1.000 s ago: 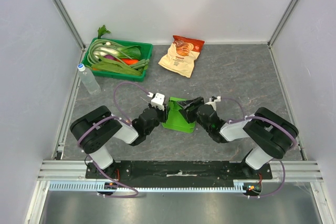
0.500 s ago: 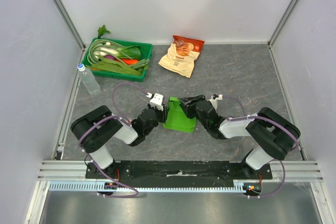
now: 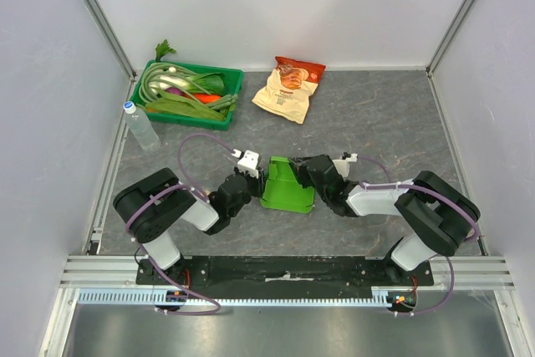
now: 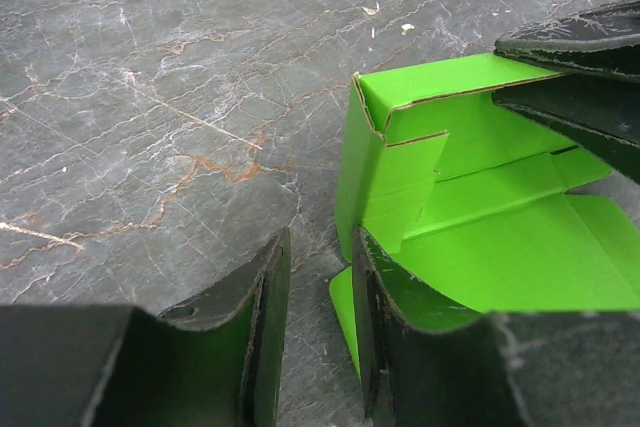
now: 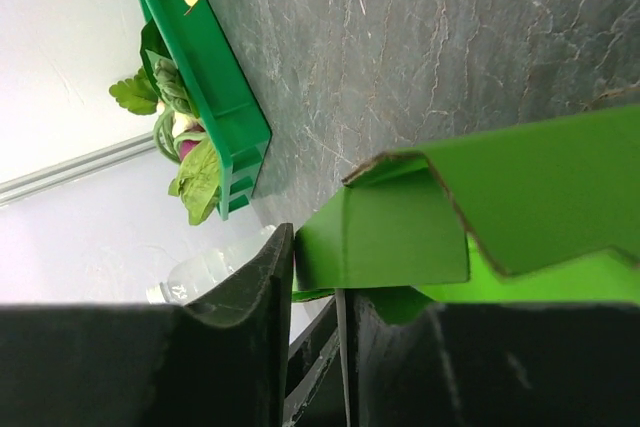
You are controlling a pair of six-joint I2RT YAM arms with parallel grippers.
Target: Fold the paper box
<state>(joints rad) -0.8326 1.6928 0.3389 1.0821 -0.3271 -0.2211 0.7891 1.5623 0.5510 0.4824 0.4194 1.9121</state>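
The lime-green paper box (image 3: 287,194) lies on the dark table between my two grippers, partly opened, with its walls and flaps raised. In the left wrist view the paper box (image 4: 500,247) shows its open inside. My left gripper (image 4: 318,247) is at the box's left edge, its jaws a little apart. One finger rests inside the box, and a low flap lies just inside the gap. My right gripper (image 5: 318,277) grips the box's upper wall (image 5: 390,232). It also shows in the left wrist view (image 4: 505,67), pinching that wall's edge.
A darker green tray (image 3: 219,120) of vegetables stands at the back left, with a clear water bottle (image 3: 140,127) beside it. A beige-and-red snack bag (image 3: 288,88) lies at the back centre. White walls close in three sides.
My right gripper has moved slightly right and forward. The box has shifted and lies lower and wider. My left gripper has stayed at its left edge.
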